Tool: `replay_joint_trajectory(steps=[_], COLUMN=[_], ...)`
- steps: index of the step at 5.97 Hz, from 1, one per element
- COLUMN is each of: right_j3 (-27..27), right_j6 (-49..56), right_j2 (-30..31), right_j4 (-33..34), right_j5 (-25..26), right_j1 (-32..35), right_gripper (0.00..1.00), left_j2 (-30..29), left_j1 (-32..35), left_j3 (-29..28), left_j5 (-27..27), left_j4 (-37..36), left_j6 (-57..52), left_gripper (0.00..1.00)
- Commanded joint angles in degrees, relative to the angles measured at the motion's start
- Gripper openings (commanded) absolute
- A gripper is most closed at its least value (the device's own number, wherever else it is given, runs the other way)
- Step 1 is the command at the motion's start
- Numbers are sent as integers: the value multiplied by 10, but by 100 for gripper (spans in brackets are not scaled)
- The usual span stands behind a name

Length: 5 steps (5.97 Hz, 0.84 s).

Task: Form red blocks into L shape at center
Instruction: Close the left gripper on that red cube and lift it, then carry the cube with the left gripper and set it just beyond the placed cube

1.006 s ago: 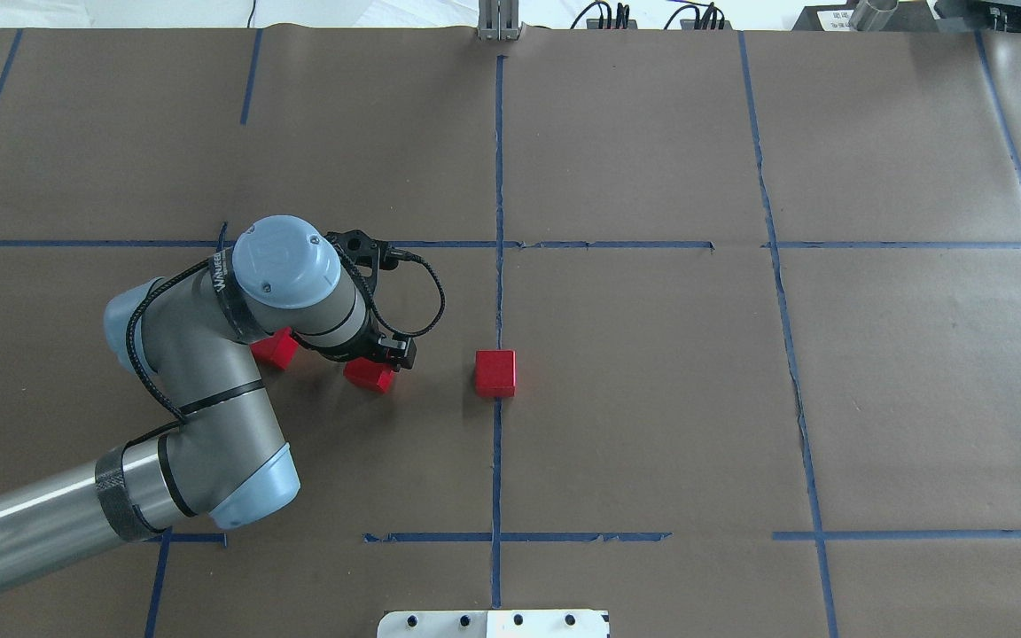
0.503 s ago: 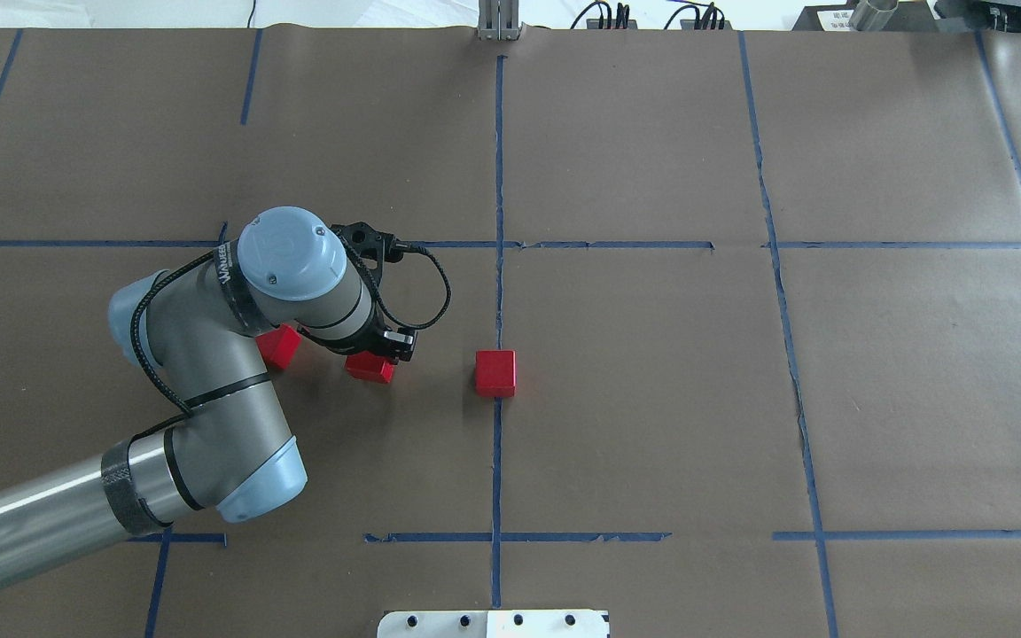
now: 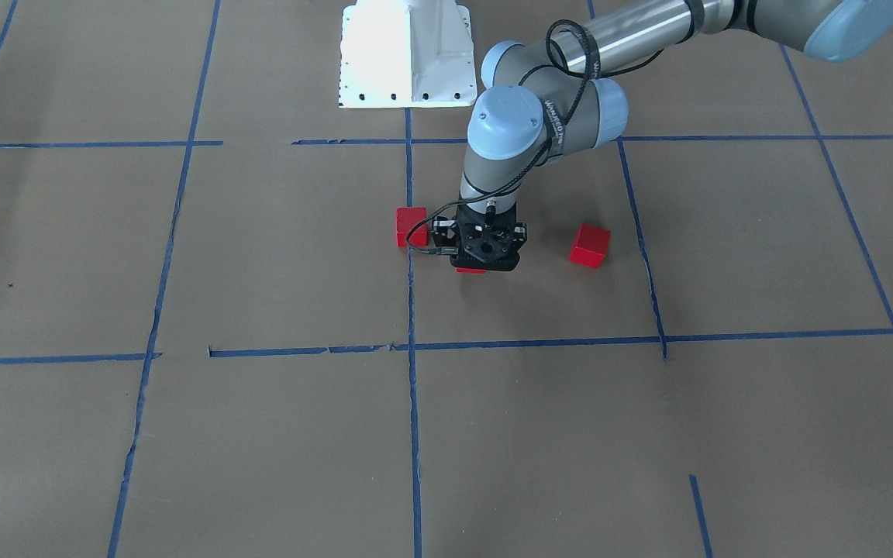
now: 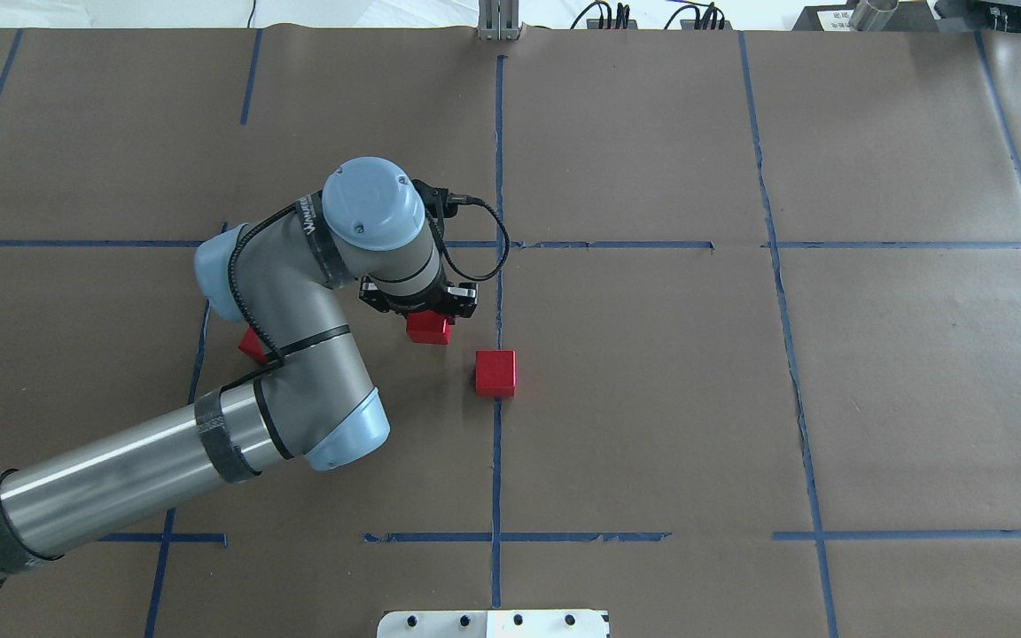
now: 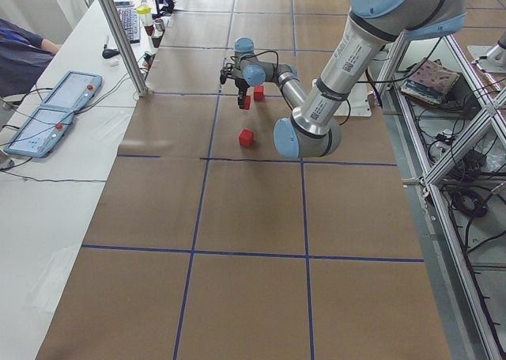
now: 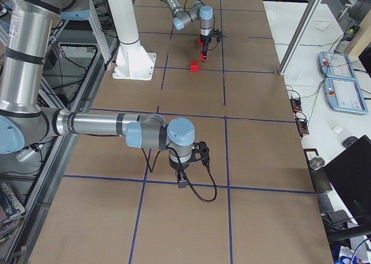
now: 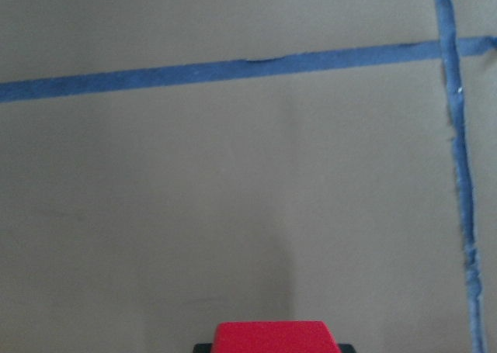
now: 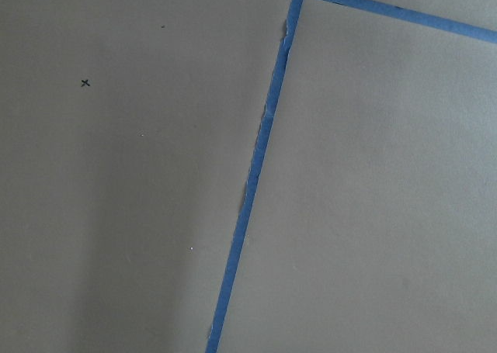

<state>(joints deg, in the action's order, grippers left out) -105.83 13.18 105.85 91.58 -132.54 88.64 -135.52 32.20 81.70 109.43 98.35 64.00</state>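
My left gripper (image 4: pixel 426 312) is shut on a red block (image 4: pixel 428 329), which shows at the bottom of the left wrist view (image 7: pixel 272 336). It holds the block low over the center cell (image 4: pixel 635 390), just left of the vertical blue tape line (image 4: pixel 497 461). A second red block (image 4: pixel 495 372) sits on that line, close in front and to the right of the held one. The third red block (image 3: pixel 590 246) lies apart to the left and is partly hidden under my left arm in the overhead view. My right gripper (image 6: pixel 181 181) shows only in the exterior right view, and it is empty, but I cannot tell whether it is open or closed.
The robot's white base (image 3: pixel 406 54) stands at the near table edge. An aluminium post (image 4: pixel 497 22) stands at the far edge on the tape line. My right arm hovers over bare paper far to the robot's right. Control pendants (image 5: pixel 47 123) lie beyond the table's far side.
My left gripper has moved right and away from the robot's base with a red block in it, from beside the leftmost block to near the block on the tape line.
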Motion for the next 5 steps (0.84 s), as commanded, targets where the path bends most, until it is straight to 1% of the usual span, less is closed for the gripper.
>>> replay_joint_trajectory(steps=[1,2,5], right_j3=[0,0,1], right_j6=[0,1,1], right_j2=[0,0,0], right_j4=[0,0,1], right_j5=[0,0,1], right_j1=[0,0,0], right_gripper=[100,100,100], left_j2=[-70,-82,-88], left_j1=[-2,-6,-24], left_j3=[-77,-93,-94], left_j5=[0,0,0], left_j4=[1,1,-1], left_j6=[31,34,47], left_gripper=[4,4,5])
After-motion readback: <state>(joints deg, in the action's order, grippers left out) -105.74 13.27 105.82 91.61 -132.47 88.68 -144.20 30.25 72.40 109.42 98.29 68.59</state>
